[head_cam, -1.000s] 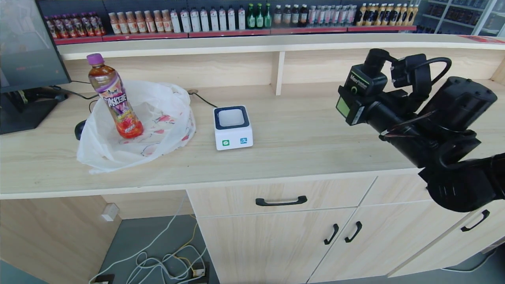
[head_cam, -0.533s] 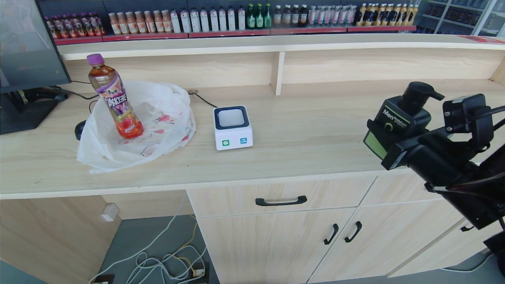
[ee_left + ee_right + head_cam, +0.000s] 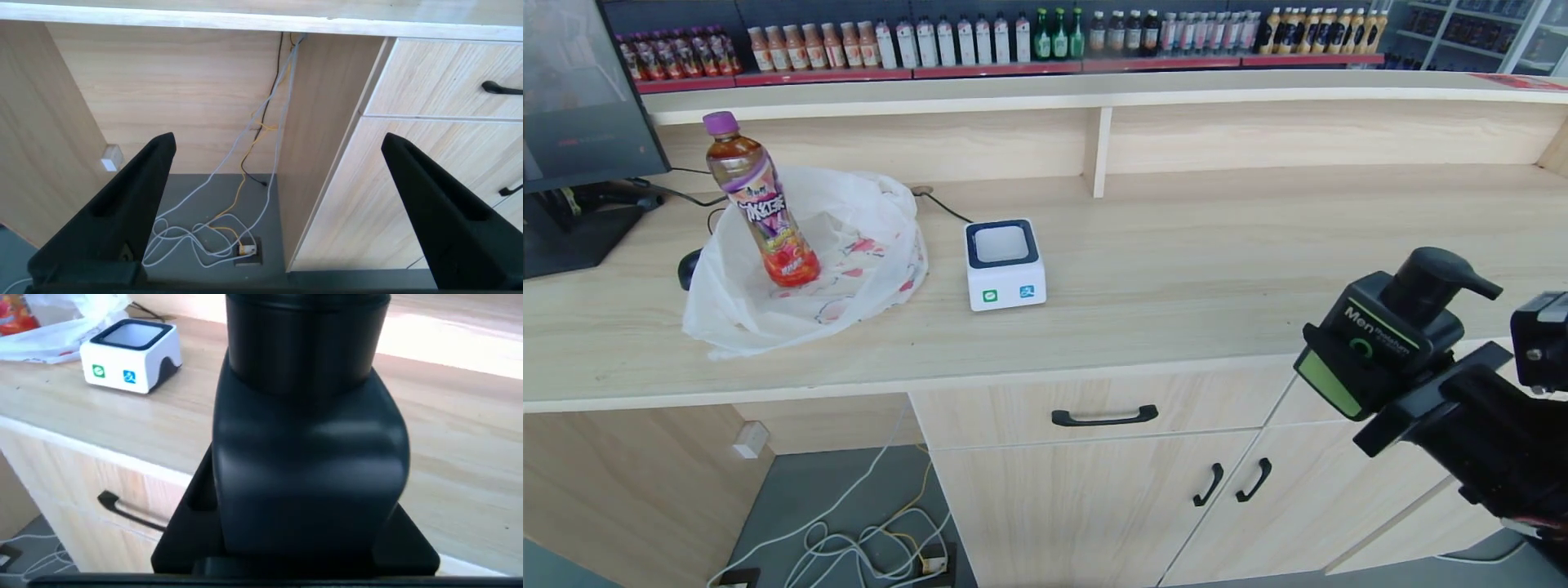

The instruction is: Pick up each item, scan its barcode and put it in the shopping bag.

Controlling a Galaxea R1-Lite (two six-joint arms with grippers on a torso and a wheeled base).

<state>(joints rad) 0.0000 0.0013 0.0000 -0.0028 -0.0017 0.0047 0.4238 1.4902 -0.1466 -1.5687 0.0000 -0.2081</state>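
A black pump bottle with a green label sits tilted in my right gripper, which is shut on it, off the counter's front edge at the right. The right wrist view looks along the black pump bottle toward the white scanner. That scanner stands mid-counter. To its left lies the white shopping bag, with a purple-capped drink bottle standing upright in it. My left gripper hangs open below the counter, with nothing between its fingers.
A monitor and a black mouse are at the counter's far left. A raised shelf with a divider runs behind. Drawers and doors with black handles are below. Cables lie on the floor.
My right arm has carried the pump bottle down and to the right, from above the counter to below its front edge. The bag, drink bottle and scanner have not moved.
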